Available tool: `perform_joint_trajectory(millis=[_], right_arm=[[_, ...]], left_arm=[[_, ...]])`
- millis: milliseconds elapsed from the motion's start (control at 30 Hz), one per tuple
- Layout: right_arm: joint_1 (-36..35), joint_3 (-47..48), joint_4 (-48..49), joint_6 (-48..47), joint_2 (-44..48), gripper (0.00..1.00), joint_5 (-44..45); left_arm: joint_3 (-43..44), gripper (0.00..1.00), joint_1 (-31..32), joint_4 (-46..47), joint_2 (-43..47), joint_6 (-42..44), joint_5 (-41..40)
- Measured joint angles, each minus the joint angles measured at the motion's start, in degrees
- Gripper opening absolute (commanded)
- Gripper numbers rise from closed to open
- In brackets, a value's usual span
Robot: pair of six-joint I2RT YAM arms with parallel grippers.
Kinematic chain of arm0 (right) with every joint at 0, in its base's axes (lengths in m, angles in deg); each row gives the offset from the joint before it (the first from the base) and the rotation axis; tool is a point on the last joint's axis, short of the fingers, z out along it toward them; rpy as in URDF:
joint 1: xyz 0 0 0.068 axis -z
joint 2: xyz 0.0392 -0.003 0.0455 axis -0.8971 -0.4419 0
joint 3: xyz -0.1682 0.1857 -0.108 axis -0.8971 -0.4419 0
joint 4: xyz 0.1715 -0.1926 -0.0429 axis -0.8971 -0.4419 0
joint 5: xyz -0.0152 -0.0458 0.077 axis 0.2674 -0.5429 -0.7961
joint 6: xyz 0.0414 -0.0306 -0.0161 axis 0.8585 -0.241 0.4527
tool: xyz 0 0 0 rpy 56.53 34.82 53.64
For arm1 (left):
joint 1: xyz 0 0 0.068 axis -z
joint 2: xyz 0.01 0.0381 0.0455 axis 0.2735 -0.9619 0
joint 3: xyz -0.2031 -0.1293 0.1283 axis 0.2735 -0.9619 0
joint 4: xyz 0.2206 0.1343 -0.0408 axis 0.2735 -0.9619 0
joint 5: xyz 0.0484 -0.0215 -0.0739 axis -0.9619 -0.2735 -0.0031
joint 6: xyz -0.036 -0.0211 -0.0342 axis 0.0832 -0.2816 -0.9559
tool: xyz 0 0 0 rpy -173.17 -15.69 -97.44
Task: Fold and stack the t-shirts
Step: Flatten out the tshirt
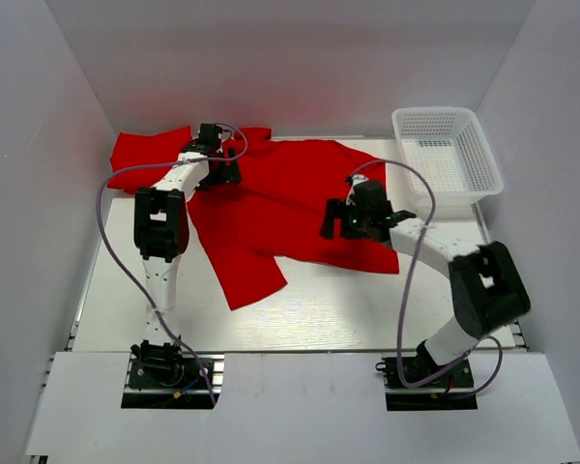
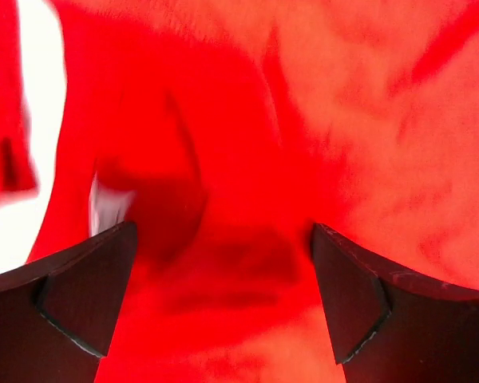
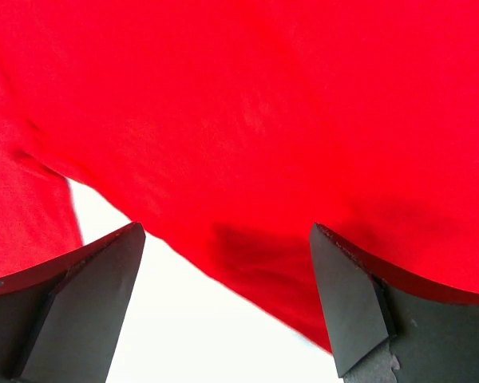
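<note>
White table (image 1: 367, 319) bears spread red t-shirts (image 1: 280, 208); left gripper (image 1: 217, 159) reaches to one o'clock, right gripper (image 1: 340, 220) points toward nine, both spread wide above cloth.

Free passage over the bare table (image 1: 367, 314) along the near side, left to right, and at the near left beside the red t-shirts (image 1: 290, 203). Middle and far left covered by that rumpled cloth, low. Far right corner blocked by a white mesh basket (image 1: 435, 112). Hemmed in by walls (image 1: 39, 193) left, right and far. Room above the cloth between left gripper (image 1: 220, 166) and right gripper (image 1: 333, 217), jaws spread wide.
</note>
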Motion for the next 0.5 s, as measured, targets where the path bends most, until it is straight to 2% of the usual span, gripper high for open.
perform_joint_trajectory(millis=[67,133,267,400,500], right_arm=[[0.2,-0.3,0.0,-0.1,5.0,0.9,1.6],[0.4,-1.5,0.7,0.1,11.4,0.9,3.2],[0.5,-6.4,0.7,1.9,22.8,0.9,8.2],[0.7,-11.7,-4.1,5.4,28.9,0.9,14.1],[0.9,-15.6,-8.7,8.3,33.2,0.9,18.4]], left_arm=[[-4.4,1.0,0.5,-1.7,4.2,0.0,-0.6],[-13.6,1.0,1.1,-0.7,12.2,-0.5,-0.6],[-35.6,1.0,2.8,1.2,35.4,-3.0,1.0],[-54.0,1.0,5.4,4.9,56.1,-6.5,3.1],[-64.6,1.0,8.3,6.2,62.9,-8.7,5.3]])
